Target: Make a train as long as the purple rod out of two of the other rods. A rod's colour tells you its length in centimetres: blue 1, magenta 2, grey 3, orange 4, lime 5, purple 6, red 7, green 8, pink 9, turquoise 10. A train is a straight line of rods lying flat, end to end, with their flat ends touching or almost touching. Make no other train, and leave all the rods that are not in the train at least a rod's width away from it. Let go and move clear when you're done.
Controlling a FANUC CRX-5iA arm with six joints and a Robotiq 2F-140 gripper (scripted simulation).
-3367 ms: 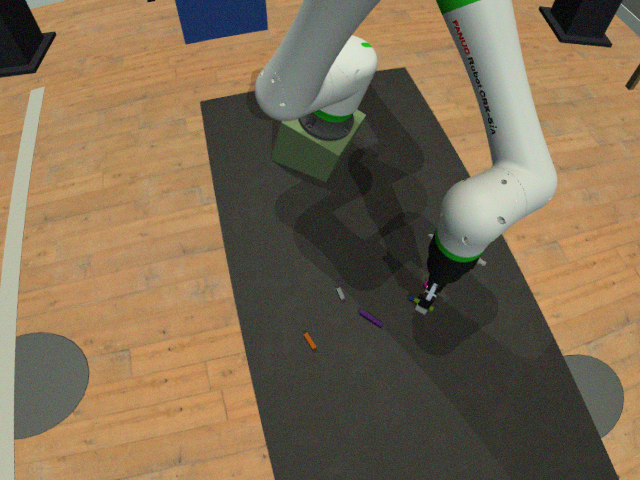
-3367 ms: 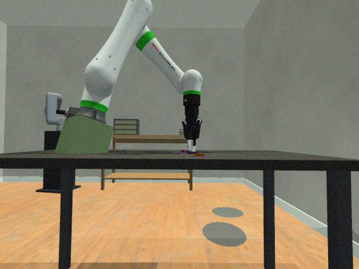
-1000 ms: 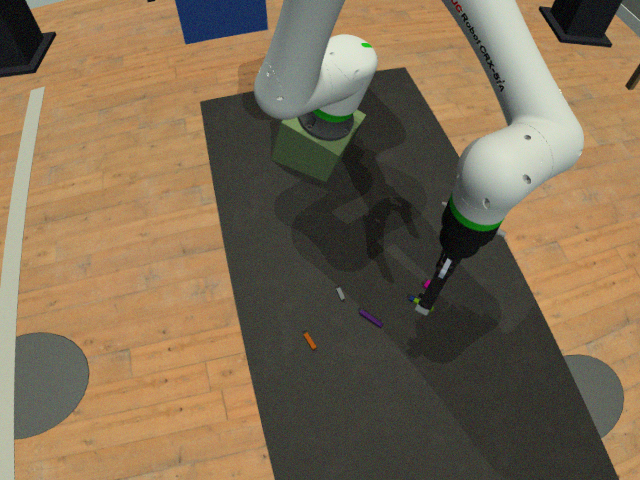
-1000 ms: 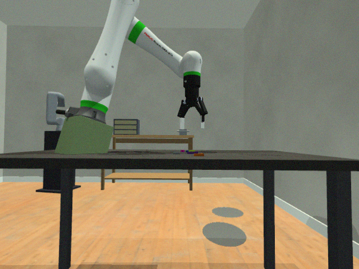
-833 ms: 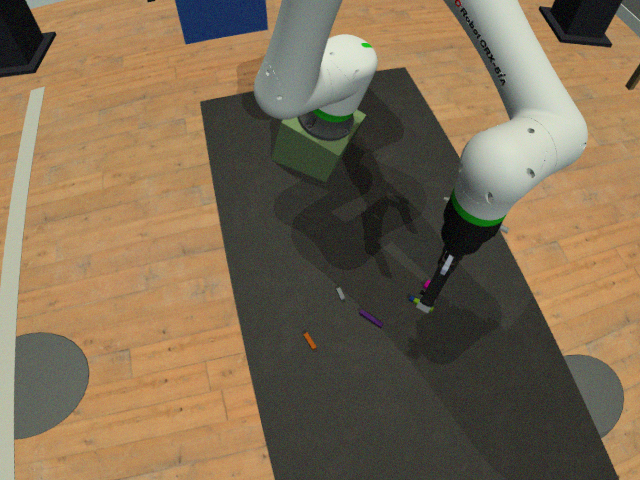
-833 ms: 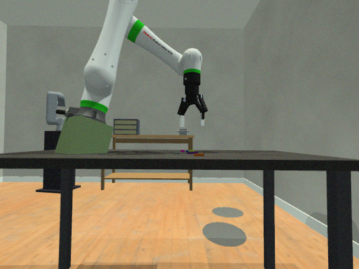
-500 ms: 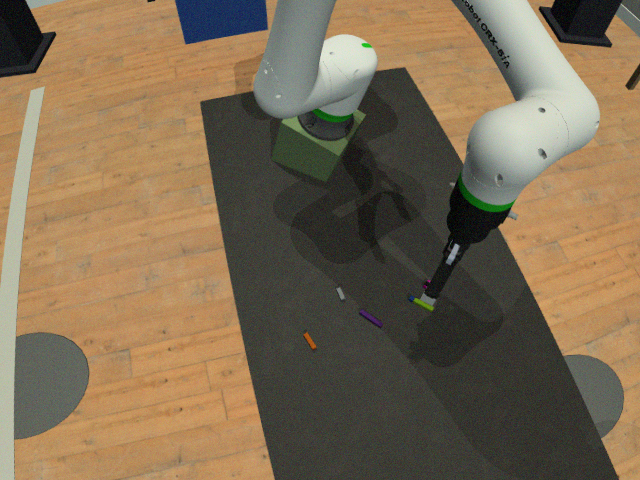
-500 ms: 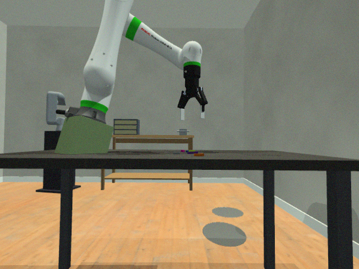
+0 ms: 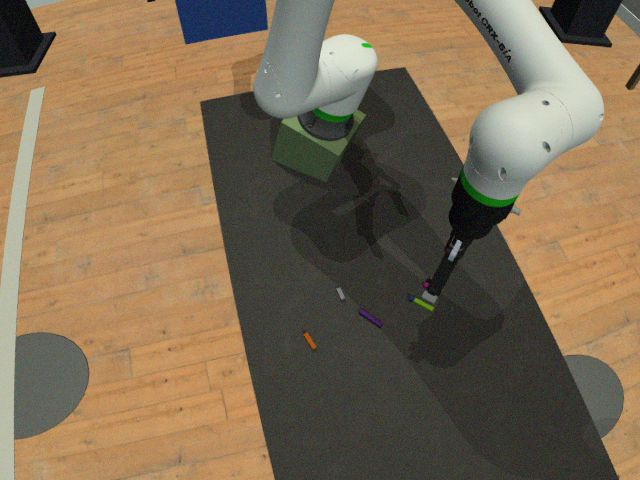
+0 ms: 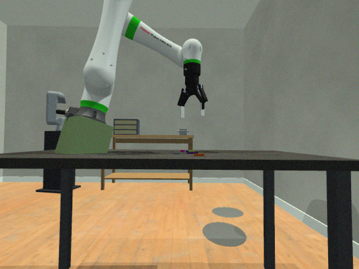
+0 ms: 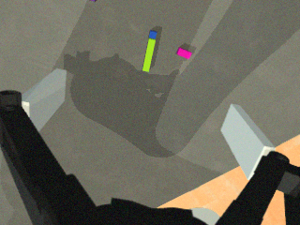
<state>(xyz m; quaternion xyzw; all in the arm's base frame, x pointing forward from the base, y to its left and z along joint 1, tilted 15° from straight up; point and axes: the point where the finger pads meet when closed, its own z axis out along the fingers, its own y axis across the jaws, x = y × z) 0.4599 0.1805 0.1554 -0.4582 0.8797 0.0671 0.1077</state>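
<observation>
Here, one robot gripper (image 9: 431,294) (image 10: 192,112) (image 11: 148,101), fingers spread wide with nothing between them, hung well above the dark table (image 9: 439,423) (image 10: 174,163) (image 11: 108,187). Item: one blue rod (image 9: 411,298) (image 11: 153,35) and one lime rod (image 9: 423,304) (image 11: 149,55), laid flat in line, end to end, with no visible gap; one magenta rod (image 9: 426,284) (image 10: 182,151) (image 11: 185,52), near them but apart. Also: one purple rod (image 9: 370,318) (image 10: 192,152), one grey rod (image 9: 340,293) and one orange rod (image 9: 309,340) (image 10: 198,154), each lying separately, away from that pair.
</observation>
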